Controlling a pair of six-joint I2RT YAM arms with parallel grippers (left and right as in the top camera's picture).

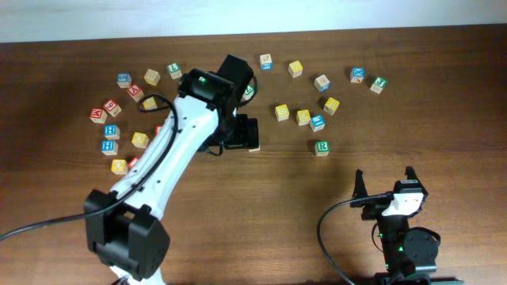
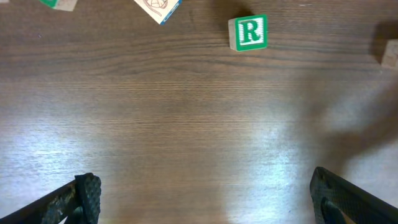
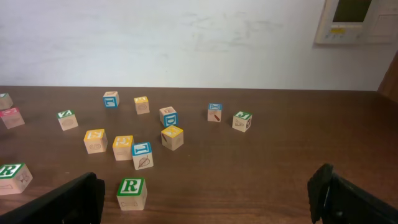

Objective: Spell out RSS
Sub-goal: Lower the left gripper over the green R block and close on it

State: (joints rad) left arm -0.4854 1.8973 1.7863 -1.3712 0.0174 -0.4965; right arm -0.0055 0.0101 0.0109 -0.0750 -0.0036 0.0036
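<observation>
Green R cube (image 1: 322, 147) sits alone mid-surface (image 1: 261, 222); roughly twenty other cubes (image 1: 295, 69) lie toward the far edge. Two hands, left (image 2: 205, 194) and right (image 1: 384, 179), both spread wide, empty.

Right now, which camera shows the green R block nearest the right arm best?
Right wrist: the R block appears large, letter clear. Overhead shows it small but readable; left wrist shows it cut off at the right edge.

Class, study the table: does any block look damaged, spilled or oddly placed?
Nothing looks damaged or spilled. The letter cubes lie scattered singly on the table, turned at various angles. Only the green R cube sits a little apart from the others, on the robot's side.
</observation>
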